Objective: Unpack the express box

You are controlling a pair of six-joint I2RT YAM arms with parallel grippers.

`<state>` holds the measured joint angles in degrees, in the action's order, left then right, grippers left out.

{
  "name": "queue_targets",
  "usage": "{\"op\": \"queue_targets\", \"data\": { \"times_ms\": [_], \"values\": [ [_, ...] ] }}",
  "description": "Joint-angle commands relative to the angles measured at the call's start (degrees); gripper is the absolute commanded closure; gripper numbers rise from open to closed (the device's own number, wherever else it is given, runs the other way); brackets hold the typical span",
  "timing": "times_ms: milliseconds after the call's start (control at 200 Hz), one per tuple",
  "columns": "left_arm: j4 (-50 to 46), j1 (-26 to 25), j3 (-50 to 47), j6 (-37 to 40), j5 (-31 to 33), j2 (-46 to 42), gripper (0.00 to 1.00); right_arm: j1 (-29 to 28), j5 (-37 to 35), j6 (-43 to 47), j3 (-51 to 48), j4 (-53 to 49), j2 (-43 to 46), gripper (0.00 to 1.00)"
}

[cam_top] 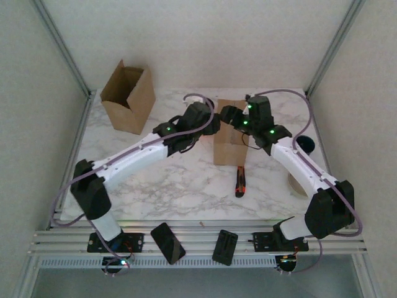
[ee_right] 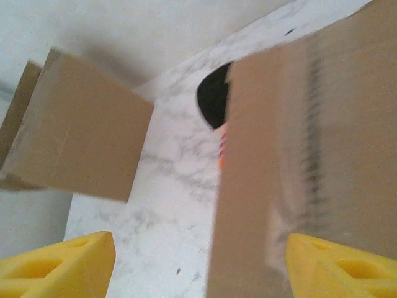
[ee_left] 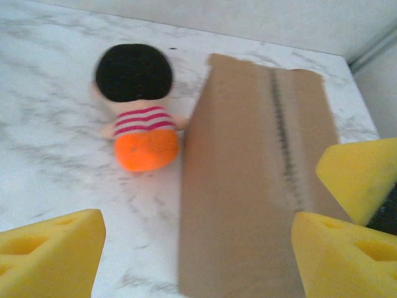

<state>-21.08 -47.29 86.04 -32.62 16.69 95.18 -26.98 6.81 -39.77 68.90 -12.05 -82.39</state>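
Note:
The express box (cam_top: 228, 138) is a closed brown carton with a taped seam, lying in the middle of the marble table. Both grippers hover over its far end. My left gripper (cam_top: 214, 126) is open; in its wrist view the jaws (ee_left: 198, 261) straddle the box's (ee_left: 260, 186) left edge, one yellow finger (ee_left: 341, 254) above the cardboard, the other above bare table. My right gripper (cam_top: 232, 115) is open too, its jaws (ee_right: 198, 267) spanning the box's (ee_right: 310, 155) edge. A small doll (ee_left: 139, 118) with black hair, a striped top and orange bottoms lies beside the box.
A second, open cardboard box (cam_top: 128, 96) stands at the back left. A red and black tool (cam_top: 240, 180) lies in front of the express box. A dark round object (cam_top: 305, 144) and a pale round one (cam_top: 296, 184) sit at the right edge.

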Motion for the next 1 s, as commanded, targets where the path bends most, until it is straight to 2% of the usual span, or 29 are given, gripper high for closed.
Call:
{"op": "queue_targets", "data": {
  "times_ms": [0, 105, 205, 300, 396, 471, 566, 696, 801, 996],
  "values": [
    [16.1, -12.2, -5.0, -1.1, -16.0, -3.4, 0.20, -10.7, 8.1, 1.4, 3.0, 3.5, -5.1, 0.27],
    [16.3, -12.2, -8.4, -1.3, -14.5, -6.4, 0.17, -11.3, 5.2, 2.5, 4.1, 0.7, -5.4, 0.23],
    [14.6, -12.0, -6.9, 0.5, -13.8, -5.7, 0.14, -10.9, -3.3, 7.2, 7.8, -7.9, -4.1, 0.15],
    [15.6, -11.1, -4.8, 1.8, -16.2, -3.1, 0.11, -7.2, -8.7, 11.3, 11.9, -15.5, -3.3, 0.09],
    [17.6, -9.3, -2.8, 1.7, -18.9, 0.9, 0.10, 1.0, -5.9, 13.4, 13.6, -17.1, -3.7, 0.06],
    [18.4, -7.5, -0.9, 1.3, -19.6, 4.5, 0.10, 7.0, -0.7, 14.8, 16.1, -17.9, -6.7, 0.04],
    [18.6, -5.3, 1.0, 0.7, -18.5, 8.1, 0.10, 11.7, 5.4, 16.8, 20.6, -18.4, -12.5, 0.02],
    [16.9, -3.3, 3.3, 1.7, -13.1, 9.3, 0.10, 13.9, 7.9, 19.0, 28.0, -20.5, -21.2, 0.01],
    [13.5, -2.3, 5.3, 3.0, -8.0, 9.4, 0.04, 15.2, 8.6, 19.0, 32.7, -21.6, -27.1, 0.01],
    [12.7, 0.3, 5.5, 1.9, -12.2, 11.4, 0.01, 16.1, 8.8, 17.8, 35.4, -21.1, -32.8, 0.01]
  ]
}}
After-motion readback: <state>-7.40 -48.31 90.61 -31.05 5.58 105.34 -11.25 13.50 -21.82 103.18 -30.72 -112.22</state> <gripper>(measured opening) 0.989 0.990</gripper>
